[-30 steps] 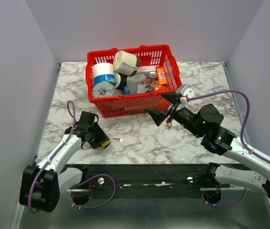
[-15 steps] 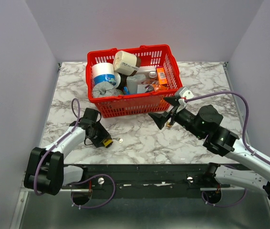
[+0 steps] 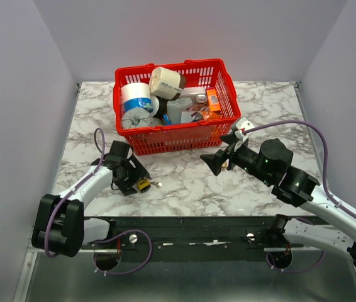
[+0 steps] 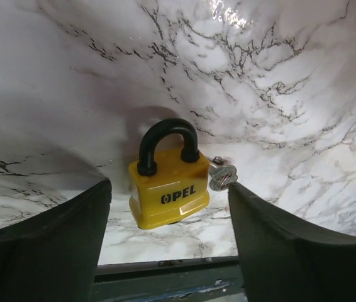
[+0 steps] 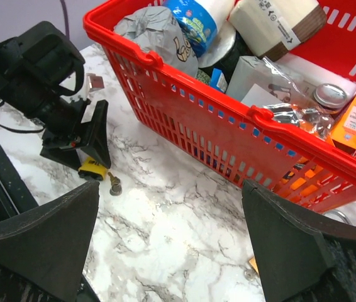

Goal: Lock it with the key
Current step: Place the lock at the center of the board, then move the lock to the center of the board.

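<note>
The padlock (image 4: pixel 168 192) lies near the left end of the table's near edge, loose between the wide-open fingers (image 4: pixel 52 245) of the left gripper (image 3: pixel 133 178), with the key (image 4: pixel 222 177) just beside it. The key is small and flat, so a pinch may skid it away or shove the unheld padlock. The right gripper (image 3: pixel 222 151) hangs fully open and empty near the basket (image 3: pixel 172 141). There are two padlocks, one key, one basket and two grippers.

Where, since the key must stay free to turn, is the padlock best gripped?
Grip the padlock across its yellow body's narrow sides, coming from the end opposite the shackle: they are flat and parallel, and the key sits nearer the shackle.
</note>
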Available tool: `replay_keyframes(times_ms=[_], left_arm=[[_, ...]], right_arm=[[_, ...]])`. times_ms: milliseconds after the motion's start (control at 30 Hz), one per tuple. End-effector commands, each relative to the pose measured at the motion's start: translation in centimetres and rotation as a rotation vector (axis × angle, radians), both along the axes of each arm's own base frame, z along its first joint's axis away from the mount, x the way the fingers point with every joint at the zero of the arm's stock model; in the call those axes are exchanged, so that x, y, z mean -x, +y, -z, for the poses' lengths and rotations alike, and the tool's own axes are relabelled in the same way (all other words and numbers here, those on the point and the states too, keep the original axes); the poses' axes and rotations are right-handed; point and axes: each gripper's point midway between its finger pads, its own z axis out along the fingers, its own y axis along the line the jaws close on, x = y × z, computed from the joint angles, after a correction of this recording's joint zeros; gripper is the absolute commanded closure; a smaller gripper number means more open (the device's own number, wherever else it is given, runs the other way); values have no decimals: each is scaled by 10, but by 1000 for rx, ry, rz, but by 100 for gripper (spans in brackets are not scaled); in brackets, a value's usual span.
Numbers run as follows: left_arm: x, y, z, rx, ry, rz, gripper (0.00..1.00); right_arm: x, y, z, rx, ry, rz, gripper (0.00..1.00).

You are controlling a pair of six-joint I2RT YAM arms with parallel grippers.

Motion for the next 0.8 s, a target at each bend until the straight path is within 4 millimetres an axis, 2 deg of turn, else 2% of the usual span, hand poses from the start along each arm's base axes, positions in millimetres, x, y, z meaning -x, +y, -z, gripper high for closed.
replay_keyframes(times_ms=[0,67,133,233,367,433,533,633,667,767], left_arm=[[0,1,-9,18,-23,-4,9],[5,4,-14,2,-28,39,2],[11,10,-24,0,-38,54,1],[11,20,-39,-7,-112,70,1],[14,16,-59,26,-218,131,1],[16,17,-70,24,-262,143,1],[9,19,-97,8,-391,179,1],[-6,28,-138,-57,-574,219,1],[-14,29,-167,-76,-667,227,1],[-26,38,-235,-203,-943,302,1]], right_arm=[[4,-6,2,-3,49,4,0],[2,-11,2,-3,67,28,0],[-1,-18,5,-10,93,64,0],[0,-25,23,-9,177,96,0],[-5,-41,50,-5,300,175,0],[-7,-46,58,-12,347,200,0],[-12,-56,63,-25,396,249,0],[-18,-63,66,-28,413,277,0],[-19,-63,66,-26,413,277,0],[-21,-63,71,1,396,267,0]])
